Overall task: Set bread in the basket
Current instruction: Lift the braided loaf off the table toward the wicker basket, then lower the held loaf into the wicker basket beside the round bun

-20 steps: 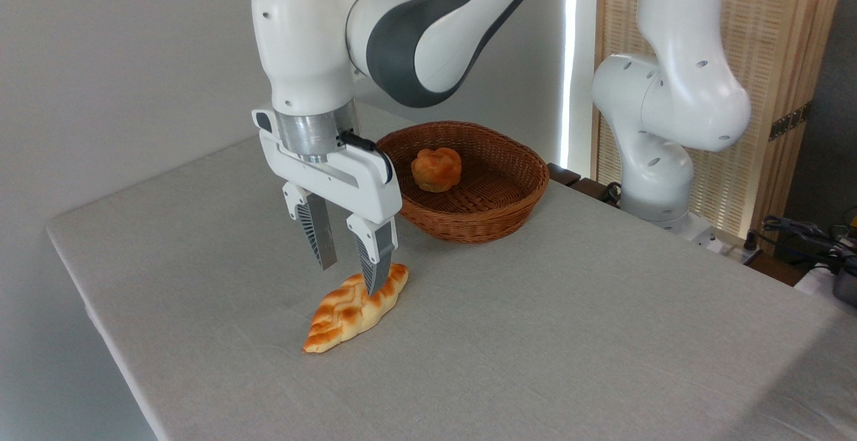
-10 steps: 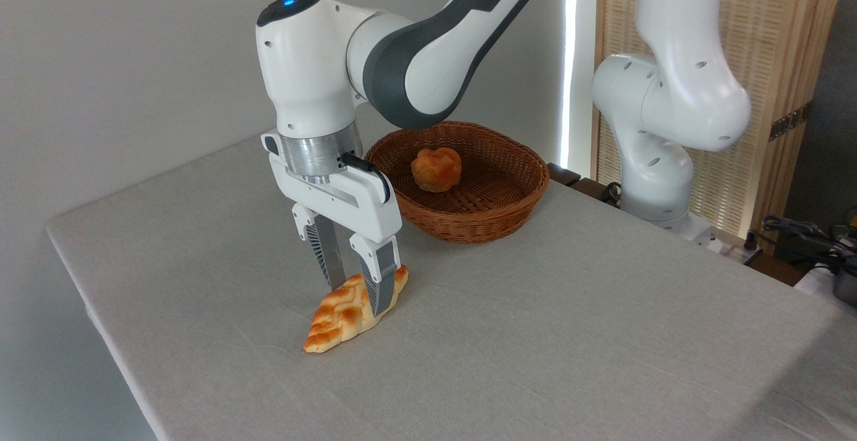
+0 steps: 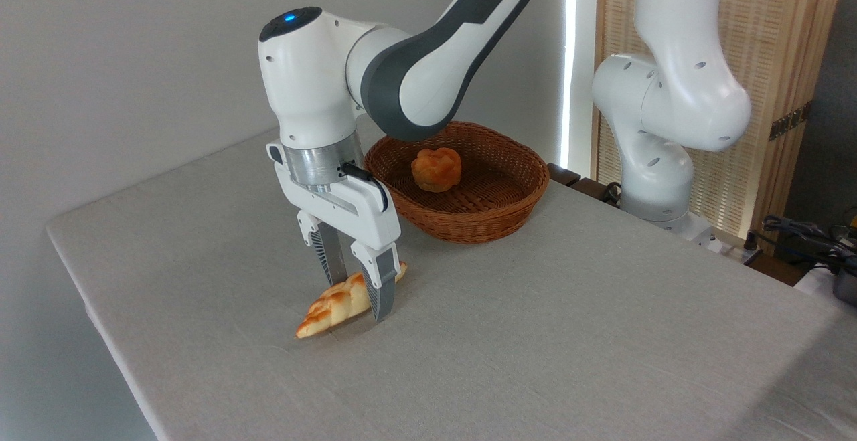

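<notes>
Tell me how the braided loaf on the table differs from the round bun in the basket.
The bread is long and flat with pointed ends; the bun is small, round and knotted. The bread lies on the table, while the bun sits inside the basket. The gripper straddles the bread with a finger on each side; nothing touches the bun. Both have a golden-orange crust.

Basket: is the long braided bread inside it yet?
No, the bread lies on the table between the gripper fingers; the basket holds only a small round bun.
</notes>
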Tool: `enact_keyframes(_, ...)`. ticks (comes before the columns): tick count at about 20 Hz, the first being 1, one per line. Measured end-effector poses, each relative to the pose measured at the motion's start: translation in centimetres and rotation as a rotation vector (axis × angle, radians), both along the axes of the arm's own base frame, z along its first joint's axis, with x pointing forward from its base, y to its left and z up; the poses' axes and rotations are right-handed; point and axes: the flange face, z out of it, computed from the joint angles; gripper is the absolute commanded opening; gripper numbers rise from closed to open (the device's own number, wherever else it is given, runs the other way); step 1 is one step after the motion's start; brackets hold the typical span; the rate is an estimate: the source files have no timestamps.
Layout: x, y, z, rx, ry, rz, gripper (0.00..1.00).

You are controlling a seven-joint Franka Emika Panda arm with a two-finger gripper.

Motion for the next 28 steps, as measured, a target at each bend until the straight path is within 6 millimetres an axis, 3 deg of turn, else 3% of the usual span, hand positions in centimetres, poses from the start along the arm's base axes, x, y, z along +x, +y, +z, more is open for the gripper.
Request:
enact_keyframes(13, -0.1, -0.6, -0.1, 0.0, 0.001, -0.011, 0.19)
enact_keyframes(16, 0.2, -0.6, 0.7, -0.002, -0.011, -0.01, 0.2)
enact_keyframes(18, 0.5, -0.6, 3.0, 0.002, -0.006, -0.006, 0.21)
enact_keyframes(22, 0.0, -1.7, 10.2, -0.049, 0.045, 0.011, 0.22)
enact_keyframes(25, -2.4, -2.2, 14.7, -0.097, 0.079, 0.013, 0.22)
enact_keyframes(28, -6.3, -2.5, 17.8, -0.117, 0.145, -0.026, 0.23)
